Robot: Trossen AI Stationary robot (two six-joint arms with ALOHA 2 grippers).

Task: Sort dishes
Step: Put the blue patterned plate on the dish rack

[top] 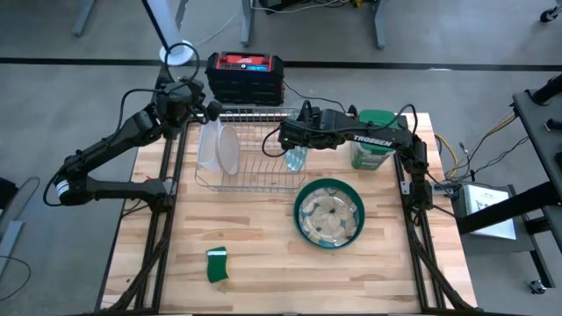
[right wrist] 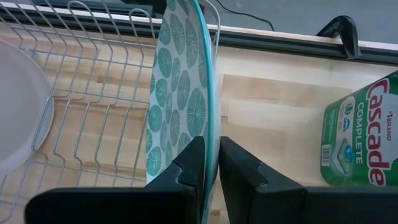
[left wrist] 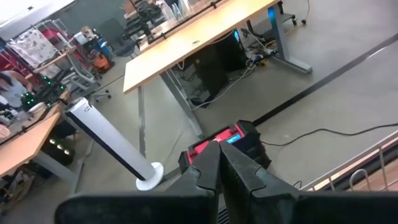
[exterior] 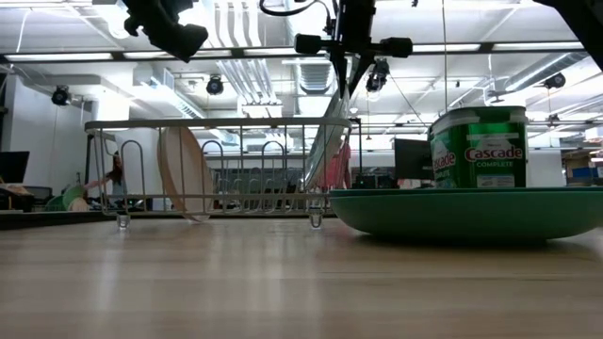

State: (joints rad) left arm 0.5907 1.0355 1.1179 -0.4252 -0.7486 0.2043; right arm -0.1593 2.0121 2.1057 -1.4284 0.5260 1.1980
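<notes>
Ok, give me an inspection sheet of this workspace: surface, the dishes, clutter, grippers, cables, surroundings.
Surface: wooden table, with a wire dish rack at its back.
Job's things: whitish plate upright in the rack's left end; patterned glassy plate held on edge over the rack's right end; dark green plate flat on the table with a pale dish on it.
Clutter: green sponge near the front edge; Cascade canister beside the rack.
Grippers: right gripper shut on the patterned plate's rim; left gripper shut, empty, off the table's back-left corner.
Cables: wires right of the table.
Surroundings: red and black case on the floor behind.
</notes>
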